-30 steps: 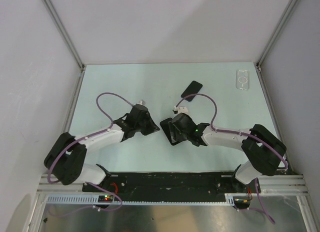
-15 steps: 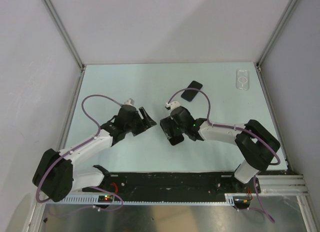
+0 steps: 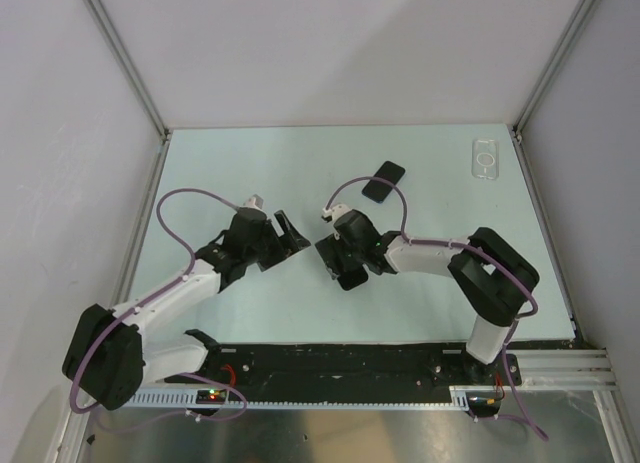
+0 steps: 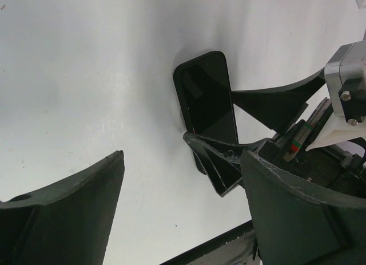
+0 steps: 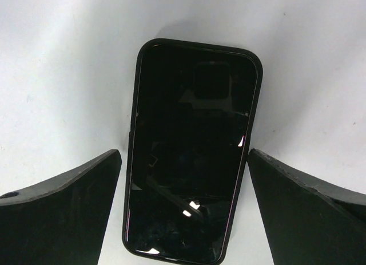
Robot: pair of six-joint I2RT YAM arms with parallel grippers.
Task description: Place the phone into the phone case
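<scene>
Between spread right fingers (image 5: 63, 213), phone (image 5: 191, 150) lying flat, left fingers (image 4: 57, 213) apart, phone case (image 3: 486, 160) far-right

The top view looks down from behind over the whole table (image 3: 300, 163); both wrist views hover close, sharing one black phone (image 5: 189, 150).

Both arms bent inward, left claw (image 3: 289, 237) and right claw (image 3: 336, 262) facing, jaws spread wide

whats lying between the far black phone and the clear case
Nothing. In the top view, the stretch of table between the far black phone and the clear case is bare.
</scene>
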